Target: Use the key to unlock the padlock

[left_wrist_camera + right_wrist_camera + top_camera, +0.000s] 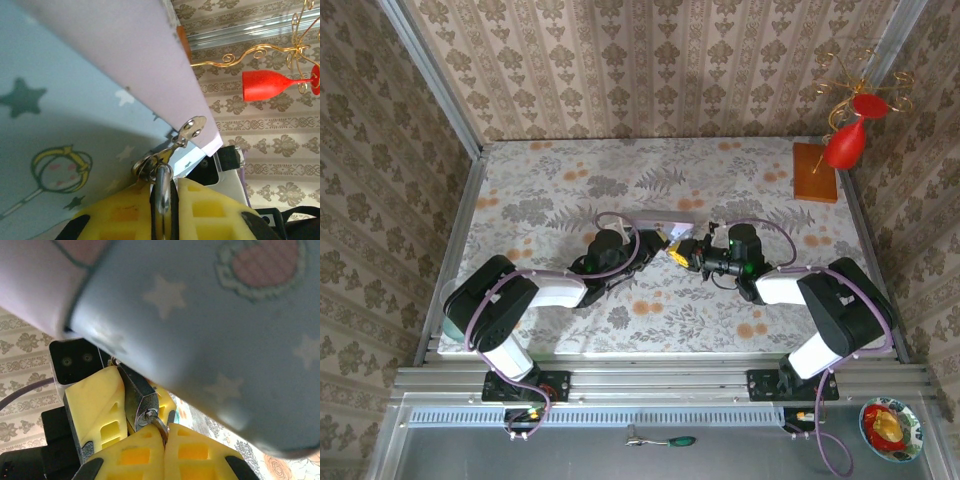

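Here, left gripper (162,195) clamps padlock (136,399) by pale blue tin (200,330), right gripper (162,434) pinches key (156,421).

The tin (663,231) sat at the table's (550,200) centre. The left gripper (662,244) met it from 8 o'clock, the right gripper (685,253) from 4 o'clock, with the padlock (136,399) and key (156,421) between them at the tin's 6 o'clock edge. A wooden block (814,172) stood at 2 o'clock.
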You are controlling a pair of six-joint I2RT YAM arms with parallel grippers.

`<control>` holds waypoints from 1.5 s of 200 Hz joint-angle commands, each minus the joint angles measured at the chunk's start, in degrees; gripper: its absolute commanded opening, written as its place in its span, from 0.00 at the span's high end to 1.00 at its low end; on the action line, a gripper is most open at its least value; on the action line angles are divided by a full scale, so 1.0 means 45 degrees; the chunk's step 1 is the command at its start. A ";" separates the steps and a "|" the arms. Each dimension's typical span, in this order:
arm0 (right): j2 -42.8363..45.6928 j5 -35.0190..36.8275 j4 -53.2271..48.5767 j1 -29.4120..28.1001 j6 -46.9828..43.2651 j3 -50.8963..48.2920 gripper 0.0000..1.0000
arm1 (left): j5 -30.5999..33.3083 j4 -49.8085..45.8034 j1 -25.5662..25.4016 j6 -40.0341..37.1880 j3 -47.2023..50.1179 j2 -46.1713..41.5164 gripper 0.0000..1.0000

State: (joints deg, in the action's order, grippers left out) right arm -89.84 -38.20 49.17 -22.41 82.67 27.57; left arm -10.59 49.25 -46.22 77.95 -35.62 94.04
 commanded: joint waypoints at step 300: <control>0.5924 1.2027 -0.5189 -0.6291 -1.8647 -0.1813 0.50 | -0.0319 -0.3714 -0.0434 -0.2127 -0.0113 -0.1446 1.00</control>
State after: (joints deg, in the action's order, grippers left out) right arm -59.22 8.99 17.69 -50.19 4.67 18.39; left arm -12.80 33.26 -47.35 70.65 -34.22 90.37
